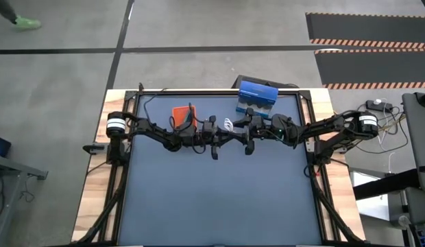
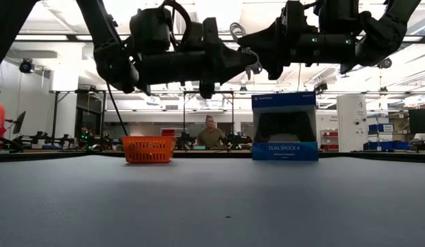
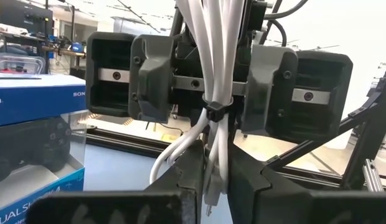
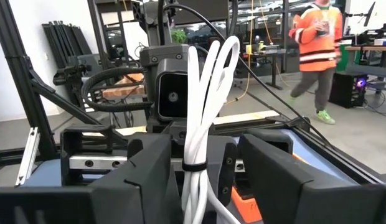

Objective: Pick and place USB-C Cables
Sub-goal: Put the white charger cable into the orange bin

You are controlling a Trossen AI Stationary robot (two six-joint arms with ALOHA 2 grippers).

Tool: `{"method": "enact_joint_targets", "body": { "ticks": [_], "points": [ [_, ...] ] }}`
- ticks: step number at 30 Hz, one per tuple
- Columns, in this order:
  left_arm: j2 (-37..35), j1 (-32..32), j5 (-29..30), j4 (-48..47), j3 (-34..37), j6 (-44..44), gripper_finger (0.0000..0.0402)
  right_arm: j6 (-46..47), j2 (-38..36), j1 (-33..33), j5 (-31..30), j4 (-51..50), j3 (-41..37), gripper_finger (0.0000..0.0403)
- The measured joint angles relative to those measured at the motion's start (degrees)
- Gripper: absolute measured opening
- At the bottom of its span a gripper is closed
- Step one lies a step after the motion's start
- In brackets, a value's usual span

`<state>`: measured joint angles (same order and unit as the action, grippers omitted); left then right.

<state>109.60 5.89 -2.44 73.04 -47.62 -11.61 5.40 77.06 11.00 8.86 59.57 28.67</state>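
Observation:
A white USB-C cable (image 3: 213,74), folded into a bundle and bound at its middle by a black tie (image 3: 215,112), stands upright in the air between my two grippers, high above the dark table mat (image 1: 219,199). My left gripper (image 3: 213,171) comes level from the table's left and is shut on the cable. My right gripper (image 4: 205,158) faces it from the right, open, with one finger (image 3: 149,78) on each side of the cable and a gap to it. In the high view the cable (image 1: 229,125) shows where the two grippers meet. My left gripper pinches the cable's lower part (image 3: 211,158), just below the black tie, between its two fingers. The fingers come level from the table's left and lie across the bundle. The cable stands upright, its looped end (image 4: 221,50) up, clear of the table.
An orange basket (image 1: 183,115) stands at the mat's far left and a blue controller box (image 1: 257,97) at the far side, right of the middle. The mat's near half is bare. Beyond the table a person in an orange jacket (image 4: 317,43) walks, and another (image 2: 211,134) sits.

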Motion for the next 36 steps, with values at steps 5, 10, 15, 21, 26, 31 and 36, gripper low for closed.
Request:
{"method": "enact_joint_targets", "body": {
  "ticks": [5,10,15,21,26,31,36],
  "points": [
    [0.0,-0.01,0.02,-0.2,0.2,-0.1,0.0029,0.09,-0.21,0.0,0.04,0.03,0.0,0.0201],
    [0.0,-0.06,0.09,-2.44,0.2,-0.19,0.003,0.12,-1.25,0.0,0.07,0.18,0.0,0.0203],
    [-0.29,-0.07,0.24,-6.5,0.23,-3.55,0.003,1.18,-3.61,0.02,0.13,-0.74,0.0,0.0203],
    [-5.98,0.01,2.2,-22.01,0.37,-8.33,0.0029,0.08,-9.27,0.04,0.09,-8.58,0.0,0.0203],
    [-14.34,0.02,7.79,-39.32,0.38,-8.73,0.0028,-1.04,-16.05,0.07,0.04,-16.59,0.0,0.0203],
    [-23.16,0.13,10.43,-55.21,0.38,-9.08,0.0028,-2.51,-23.47,0.07,-0.26,-24.45,0.02,0.0203],
    [-29.9,0.18,14.94,-67.68,0.38,-12.1,0.0028,-3.38,-29.2,0.05,-1.04,-30.26,0.02,0.0203]
  ]
}}
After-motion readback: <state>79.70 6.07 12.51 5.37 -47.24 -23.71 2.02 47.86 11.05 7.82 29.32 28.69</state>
